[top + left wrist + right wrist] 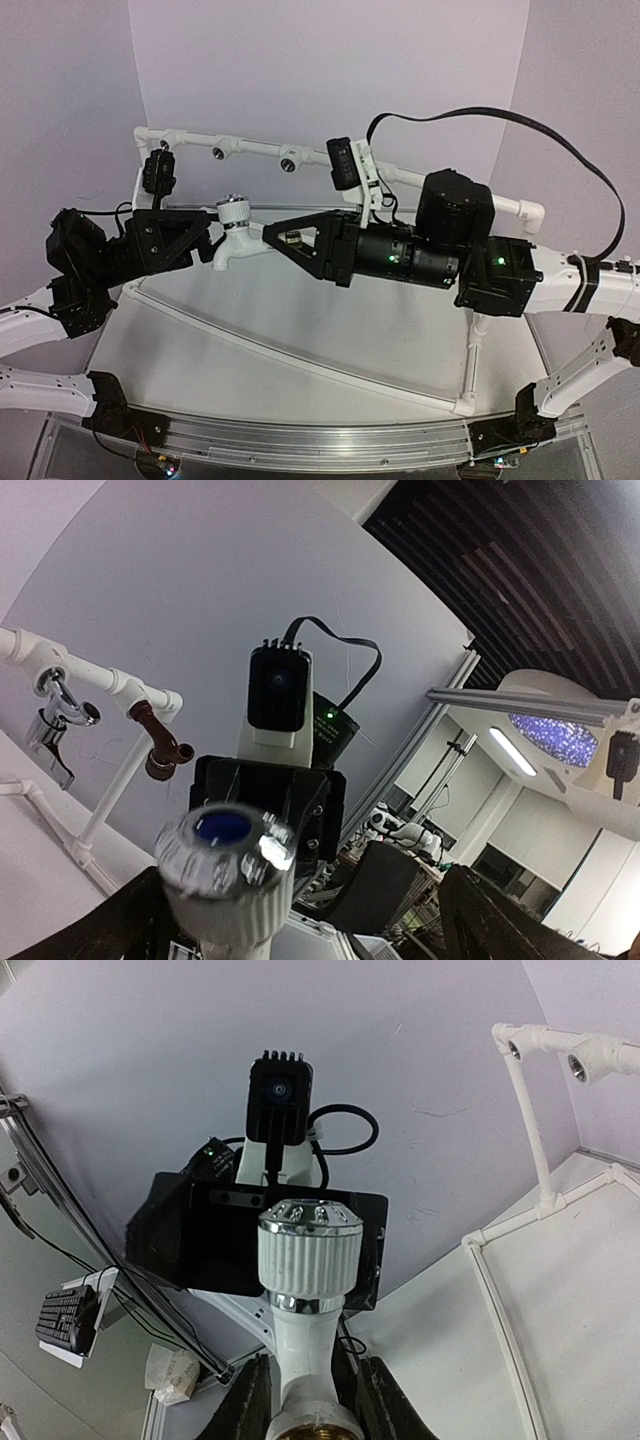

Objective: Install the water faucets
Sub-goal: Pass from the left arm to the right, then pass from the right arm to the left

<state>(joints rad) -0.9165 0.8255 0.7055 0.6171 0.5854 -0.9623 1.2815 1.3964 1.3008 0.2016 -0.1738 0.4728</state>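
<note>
White plastic ribbed-knob faucet (305, 1260) apparently mid-handover: right fingers (385, 1400) clamp it, left fingers (90, 935) open; next, threading into far tee socket (287, 163).

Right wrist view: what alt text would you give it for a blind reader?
A white faucet with a ribbed knob stands upright, clamped between two dark fingers. Behind it the other arm's black camera faces us; a white pipe frame stands at right.

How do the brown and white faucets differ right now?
Brown faucet hangs fitted on the pipe frame; white faucet is off it, clamped in the right fingers. Brown faucet is dark all over; white faucet has a ribbed knob. Both are short-spouted taps.
</note>
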